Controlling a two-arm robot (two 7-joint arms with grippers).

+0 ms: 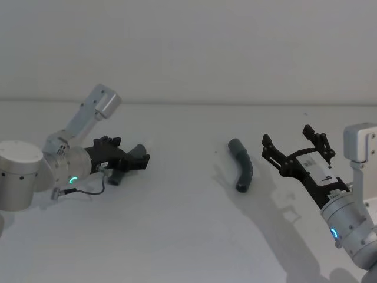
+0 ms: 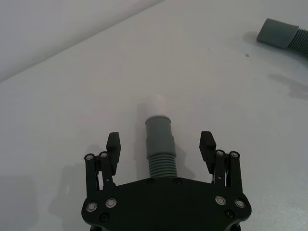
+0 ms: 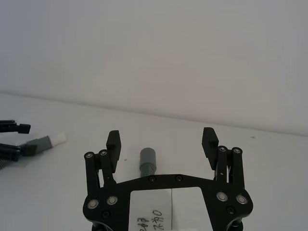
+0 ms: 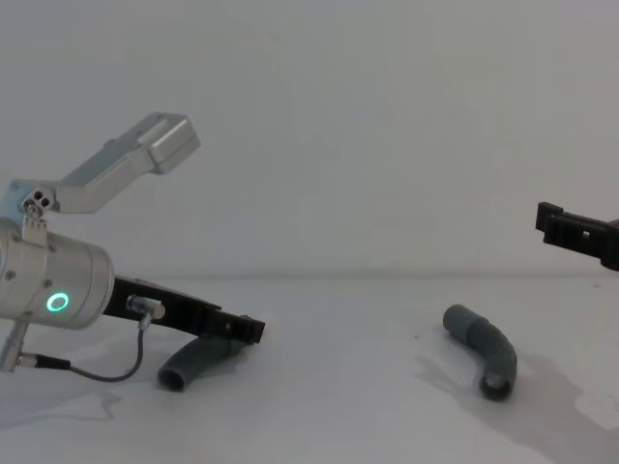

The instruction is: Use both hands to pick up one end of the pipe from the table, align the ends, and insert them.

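Left gripper (image 2: 160,139): jaws spread, one on each side of the tipped piece (image 2: 160,155), neither seen touching it. The piece lies on the table (image 1: 177,236) at the left, ribbed middle under the palm and pale tip pointing forward. Right gripper (image 1: 288,138): jaws spread and empty, held above the table at the right. The second piece (image 1: 242,165) lies bent just left of this gripper, well apart from the tipped piece.
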